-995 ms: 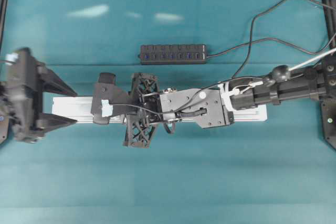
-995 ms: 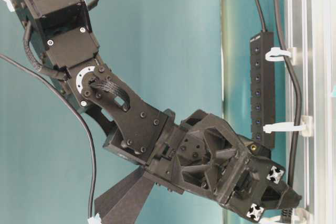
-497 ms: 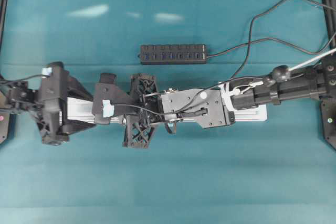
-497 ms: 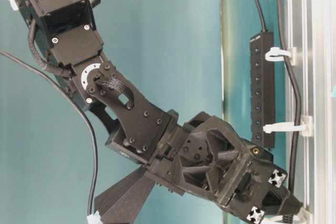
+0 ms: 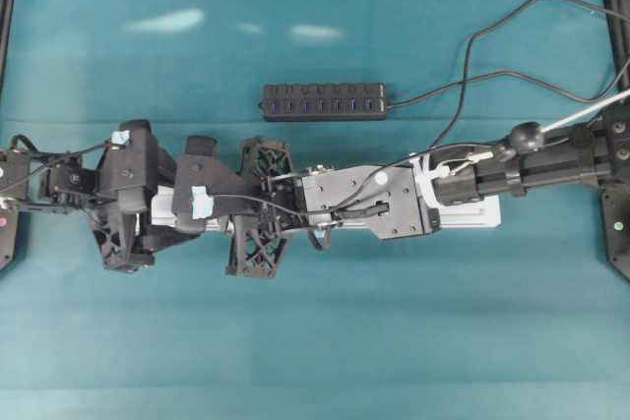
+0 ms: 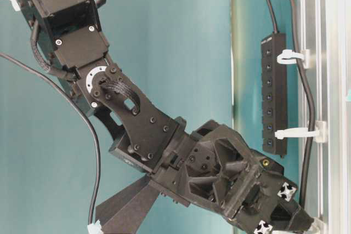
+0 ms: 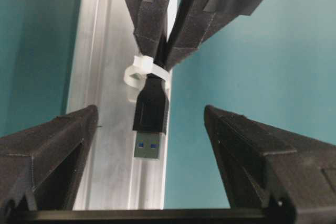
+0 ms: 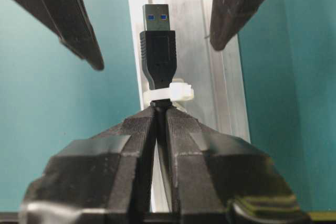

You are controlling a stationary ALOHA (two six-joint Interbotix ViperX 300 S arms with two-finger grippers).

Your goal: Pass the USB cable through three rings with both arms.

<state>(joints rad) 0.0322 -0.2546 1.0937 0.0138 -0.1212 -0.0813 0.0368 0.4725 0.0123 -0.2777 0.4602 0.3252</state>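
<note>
One ring [image 8: 170, 92] encircles the USB cable [image 8: 158, 51] behind its plug

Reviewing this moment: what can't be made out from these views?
- Overhead: the rings and plug are hidden under both arms along the rail.
- Table-level: the right hand's grip is cut off by the bottom edge.
- Wrist views: only one ring shows; the cable behind the plug is hidden by the right hand's fingers.

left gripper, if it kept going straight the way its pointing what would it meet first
Probably the USB plug: it sticks out of the last ring between the left gripper's open fingers, with the right gripper shut on the cable just behind. Depth is unclear.
</note>
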